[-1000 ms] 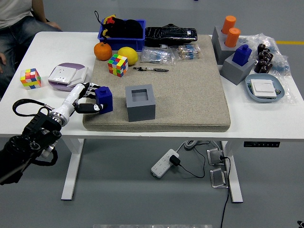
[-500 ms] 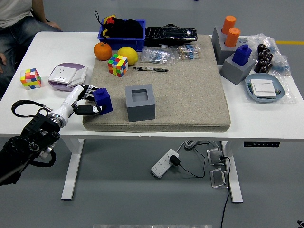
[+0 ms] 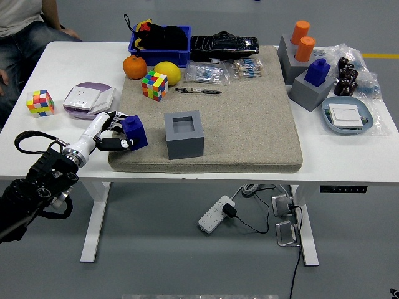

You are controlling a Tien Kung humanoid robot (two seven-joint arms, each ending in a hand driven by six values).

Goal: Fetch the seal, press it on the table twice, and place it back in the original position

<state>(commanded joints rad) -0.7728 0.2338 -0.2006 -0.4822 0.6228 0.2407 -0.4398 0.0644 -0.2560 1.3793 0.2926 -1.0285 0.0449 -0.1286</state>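
My left hand [image 3: 115, 131] comes in from the lower left and is shut on a blue seal [image 3: 135, 131], holding it over the left edge of the beige mat [image 3: 249, 118]. To its right a grey square holder [image 3: 184, 133] with an open hollow top stands on the mat. A second blue seal [image 3: 318, 70] sits in another grey holder [image 3: 310, 91] at the right. My right hand is out of view.
A purple-and-white socket box [image 3: 86, 99] and a Rubik's cube [image 3: 39, 102] lie left of the mat. Another cube [image 3: 154, 85], an orange [image 3: 134, 66], a lemon [image 3: 168, 72] and a blue bin [image 3: 161, 41] are behind. A person's leg [image 3: 19, 43] shows top left.
The hand and blue seal have barely moved and have not lifted.
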